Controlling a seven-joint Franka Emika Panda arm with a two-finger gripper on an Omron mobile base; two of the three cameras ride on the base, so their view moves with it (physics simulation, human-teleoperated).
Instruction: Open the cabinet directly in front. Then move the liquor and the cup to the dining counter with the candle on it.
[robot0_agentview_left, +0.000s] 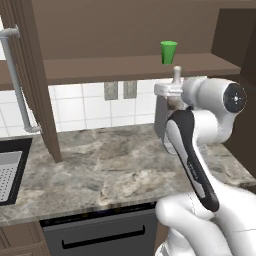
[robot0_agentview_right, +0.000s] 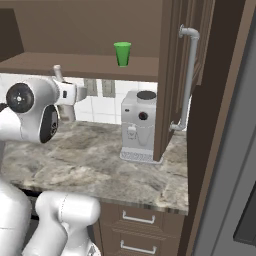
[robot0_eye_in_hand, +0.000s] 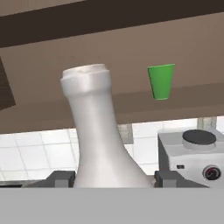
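Liquor (robot0_eye_in_hand: 94, 135) stood upright between the jaws of the gripper (robot0_eye_in_hand: 113, 178), which were closed on the bottle's upper body, its pale neck and cap rising in front of the hand camera. In the left base view the bottle's neck poked up above the hand, just below the shelf edge of the cabinet (robot0_agentview_left: 125, 67). The cabinet's doors stood open, one long silver bar handle (robot0_agentview_right: 188, 80) at the right and another at the far left. A green cup (robot0_agentview_left: 168, 52) stood upright on the cabinet's shelf, to the right of the held bottle and apart from it. Below, a grey coffee machine (robot0_agentview_right: 138, 131) sat on the marbled bench (robot0_agentview_left: 115, 167), against the tiled wall.
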